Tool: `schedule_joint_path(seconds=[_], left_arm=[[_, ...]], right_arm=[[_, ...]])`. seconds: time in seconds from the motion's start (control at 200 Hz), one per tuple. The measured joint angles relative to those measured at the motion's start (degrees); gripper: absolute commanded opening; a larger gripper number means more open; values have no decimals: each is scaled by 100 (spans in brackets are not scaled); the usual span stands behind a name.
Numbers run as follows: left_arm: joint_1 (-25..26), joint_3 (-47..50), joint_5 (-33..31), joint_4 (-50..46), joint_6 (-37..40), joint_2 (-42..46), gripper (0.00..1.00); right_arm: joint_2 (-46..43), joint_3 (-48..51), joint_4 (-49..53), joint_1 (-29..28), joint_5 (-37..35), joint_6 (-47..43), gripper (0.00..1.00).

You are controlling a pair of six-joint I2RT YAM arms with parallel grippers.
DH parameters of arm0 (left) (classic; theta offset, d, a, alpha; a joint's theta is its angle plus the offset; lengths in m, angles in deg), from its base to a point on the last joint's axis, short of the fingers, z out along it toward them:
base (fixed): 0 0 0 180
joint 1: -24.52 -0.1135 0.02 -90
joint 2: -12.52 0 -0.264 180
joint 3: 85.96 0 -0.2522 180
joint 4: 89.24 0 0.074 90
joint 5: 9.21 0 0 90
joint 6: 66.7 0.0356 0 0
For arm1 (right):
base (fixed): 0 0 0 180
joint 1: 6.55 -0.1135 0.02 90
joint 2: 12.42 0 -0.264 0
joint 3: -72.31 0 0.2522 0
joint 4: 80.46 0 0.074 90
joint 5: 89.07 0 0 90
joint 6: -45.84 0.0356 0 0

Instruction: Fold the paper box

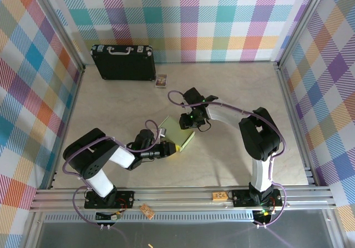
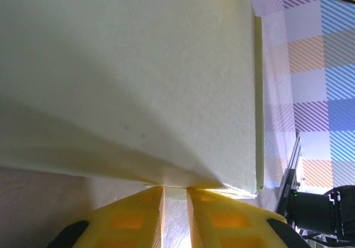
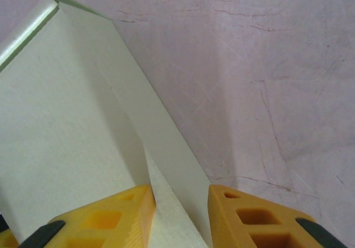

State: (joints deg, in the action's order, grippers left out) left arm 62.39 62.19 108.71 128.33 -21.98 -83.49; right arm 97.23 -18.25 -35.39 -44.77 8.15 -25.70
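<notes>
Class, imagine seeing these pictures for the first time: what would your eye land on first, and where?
The pale green paper box mid-table, with the left gripper and right gripper set at it from opposite sides. Next, the black briefcase at the far left against the bright plaid walls.

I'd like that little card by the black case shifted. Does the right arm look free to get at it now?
Probably not yet: the right gripper has a flap of the paper box between its fingers. The way to the card looks free otherwise.
</notes>
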Motion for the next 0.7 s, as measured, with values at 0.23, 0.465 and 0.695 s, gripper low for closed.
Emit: schedule_joint_path(seconds=[0.23,0.465,0.695], left_arm=[[15,-7,20,197,-55,-101,23],[59,-22,-144,-190,111,140,28],[76,-15,-350,-743,269,472,29]], right_arm=[[0,42,-111,24,116,42,32],[-76,35,63,24,-68,35,32],[-142,-35,494,24,-188,15,35]])
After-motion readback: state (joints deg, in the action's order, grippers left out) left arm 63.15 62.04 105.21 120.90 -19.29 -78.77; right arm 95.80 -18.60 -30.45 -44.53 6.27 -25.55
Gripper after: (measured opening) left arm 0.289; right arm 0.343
